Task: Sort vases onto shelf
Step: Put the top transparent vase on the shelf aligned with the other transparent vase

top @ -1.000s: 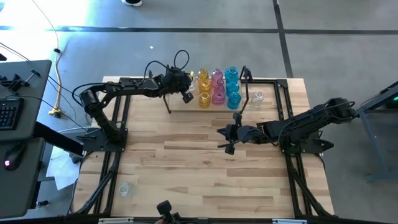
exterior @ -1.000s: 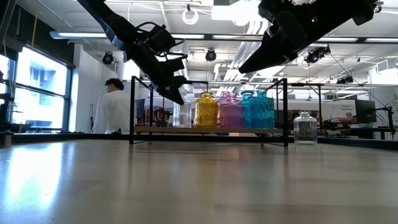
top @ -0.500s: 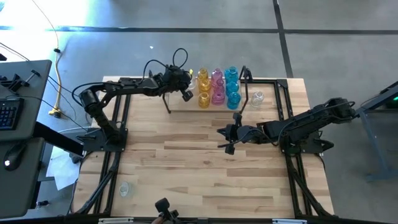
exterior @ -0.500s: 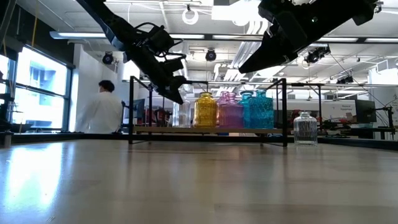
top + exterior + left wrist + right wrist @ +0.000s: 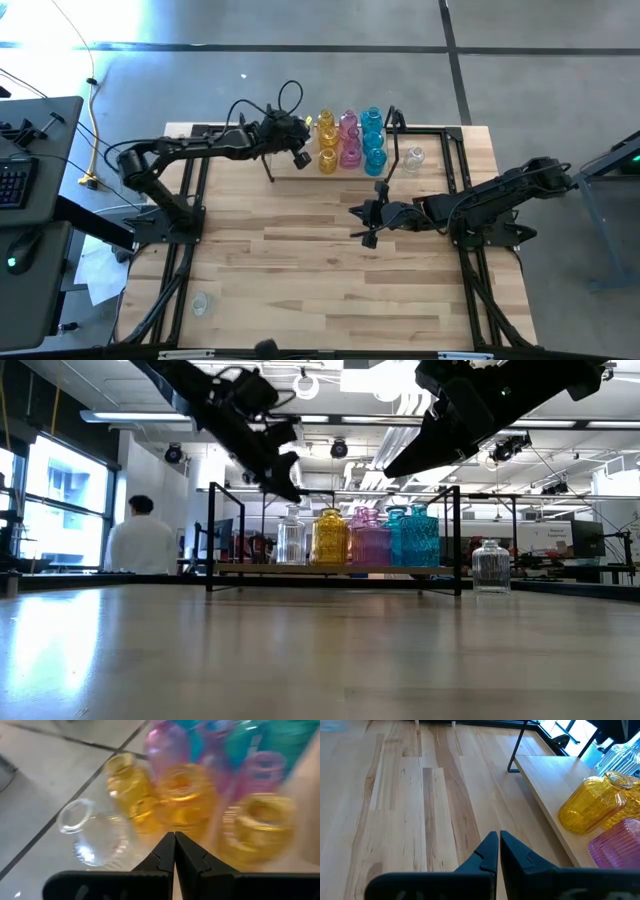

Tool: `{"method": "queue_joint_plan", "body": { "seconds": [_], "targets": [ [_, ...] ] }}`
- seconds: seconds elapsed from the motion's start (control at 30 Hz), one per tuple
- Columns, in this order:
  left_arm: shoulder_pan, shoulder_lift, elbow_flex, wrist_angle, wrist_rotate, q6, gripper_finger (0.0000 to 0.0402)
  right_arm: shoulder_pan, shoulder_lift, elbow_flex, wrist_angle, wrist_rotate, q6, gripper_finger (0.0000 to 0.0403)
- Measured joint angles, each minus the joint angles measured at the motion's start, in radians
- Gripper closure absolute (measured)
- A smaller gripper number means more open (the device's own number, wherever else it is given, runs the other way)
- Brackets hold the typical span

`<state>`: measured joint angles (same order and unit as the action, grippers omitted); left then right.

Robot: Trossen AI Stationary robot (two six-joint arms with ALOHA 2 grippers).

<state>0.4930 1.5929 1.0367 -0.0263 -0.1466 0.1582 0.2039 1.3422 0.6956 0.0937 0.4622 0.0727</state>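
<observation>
I am hovering the left gripper (image 5: pixel 300 156), fingers together and empty, beside the yellow vases (image 5: pixel 328 141) on the shelf (image 5: pixel 290 171) at upper centre; the right gripper (image 5: pixel 362 222), also closed, is waiting mid-tabletop (image 5: pixel 300 270).

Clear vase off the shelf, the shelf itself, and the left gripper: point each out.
Clear vase (image 5: pixel 491 566), low view, ribbed body.
Shelf (image 5: pixel 300 569), low view, board's front edge.
Left gripper (image 5: pixel 174 836), left wrist view, shut fingertips.

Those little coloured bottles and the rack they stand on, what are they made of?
The vases look like tinted glass, amber, pink, blue and clear: light passes through them and their ribbed sides glint. It could be clear plastic; the look alone leaves that open. The shelf seems a pale wood board with visible grain and a matt finish, framed by thin black rods, probably painted metal.
</observation>
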Motion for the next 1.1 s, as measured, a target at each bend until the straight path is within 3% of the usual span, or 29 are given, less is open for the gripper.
{"method": "queue_joint_plan", "body": {
  "seconds": [0.17,0.5,0.73,1.1],
  "targets": [
    [-0.118,-0.111,0.000,-0.088,0.003,0.037,0.0402,0.000,0.000,0.000,0.000,-0.001,-0.001,0.0403],
    [-0.475,-0.328,-0.041,-0.295,-0.039,0.010,0.0401,0.000,0.000,0.000,0.001,-0.006,-0.006,0.0403],
    [-0.703,-0.408,-0.046,-0.512,-0.049,-0.184,0.0401,0.000,0.000,0.000,0.001,-0.006,-0.006,0.0403],
    [-0.969,-0.409,-0.046,-0.830,-0.050,-0.614,0.0401,0.000,0.000,0.000,0.005,-0.006,-0.003,0.0403]
  ]
}}
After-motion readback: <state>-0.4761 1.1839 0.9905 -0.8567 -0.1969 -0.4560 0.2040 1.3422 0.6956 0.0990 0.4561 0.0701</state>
